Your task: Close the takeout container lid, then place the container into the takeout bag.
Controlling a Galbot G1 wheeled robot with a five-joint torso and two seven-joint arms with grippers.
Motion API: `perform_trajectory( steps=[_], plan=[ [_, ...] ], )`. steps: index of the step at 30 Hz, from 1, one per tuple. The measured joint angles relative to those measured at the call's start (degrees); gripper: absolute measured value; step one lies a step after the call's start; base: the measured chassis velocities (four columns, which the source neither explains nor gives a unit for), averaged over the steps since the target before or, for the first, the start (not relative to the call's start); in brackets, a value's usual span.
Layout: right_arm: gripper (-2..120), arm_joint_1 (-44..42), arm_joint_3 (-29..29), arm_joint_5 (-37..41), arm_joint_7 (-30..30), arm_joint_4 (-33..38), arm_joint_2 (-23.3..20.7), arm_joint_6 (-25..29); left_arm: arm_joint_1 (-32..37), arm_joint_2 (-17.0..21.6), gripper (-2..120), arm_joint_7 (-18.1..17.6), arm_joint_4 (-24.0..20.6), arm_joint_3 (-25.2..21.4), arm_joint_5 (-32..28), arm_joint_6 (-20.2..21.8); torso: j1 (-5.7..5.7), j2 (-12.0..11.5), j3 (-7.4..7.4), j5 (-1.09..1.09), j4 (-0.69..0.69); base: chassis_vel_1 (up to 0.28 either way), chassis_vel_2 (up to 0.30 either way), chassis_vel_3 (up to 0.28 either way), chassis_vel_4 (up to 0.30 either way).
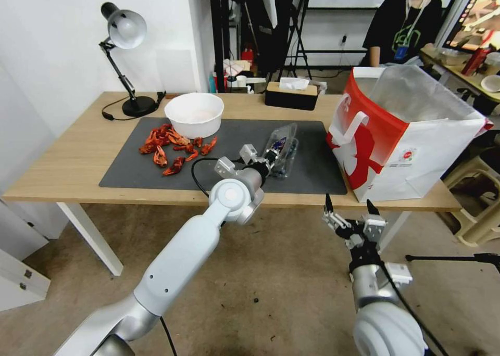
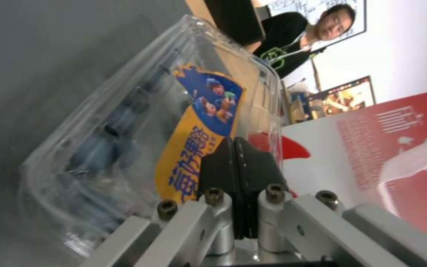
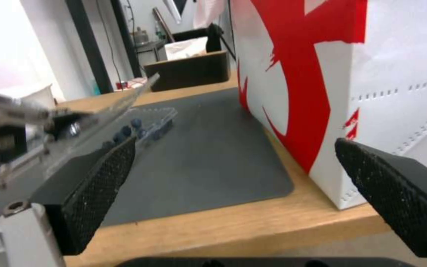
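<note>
Lid-closing step in hand, judged from a clamshell not yet shut. Takeout container [image 1: 282, 154] on the grey mat [image 1: 130, 163], well left of the takeout bag [image 1: 416, 153]; dark blueberries in the lower tray. Lid [image 2: 194, 122] raised at a slant above the tray. Left gripper [image 1: 264, 167] at the near edge of the container, black pads [image 2: 238, 174] pressed together against the lid's labelled face; no plastic visibly pinched between them. Next move probably calls for pushing the lid down flat until latched, tray kept from sliding. Right gripper [image 1: 350, 208] spread wide, holding nothing, at the table edge just in front of the bag. Bag upright, mouth open, silvery lining visible, contents not discernible. White bowl [image 1: 194, 114] left of the container, red crayfish pieces [image 1: 172, 148] scattered in front of it.
</note>
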Motion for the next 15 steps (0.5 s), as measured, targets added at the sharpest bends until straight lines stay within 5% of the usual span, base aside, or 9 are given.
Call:
perform_trajectory(
  steps=[15],
  plan=[
    [100,13.5,0.0,27.2,5.3,-1.4,-5.2,-9.3,-0.5,0.1,0,-0.4,1.2,2.1,3.1,0.4,0.0,0.0,0.0,0.0,-0.01,0.0,0.0,0.0,0.0]
  ],
)
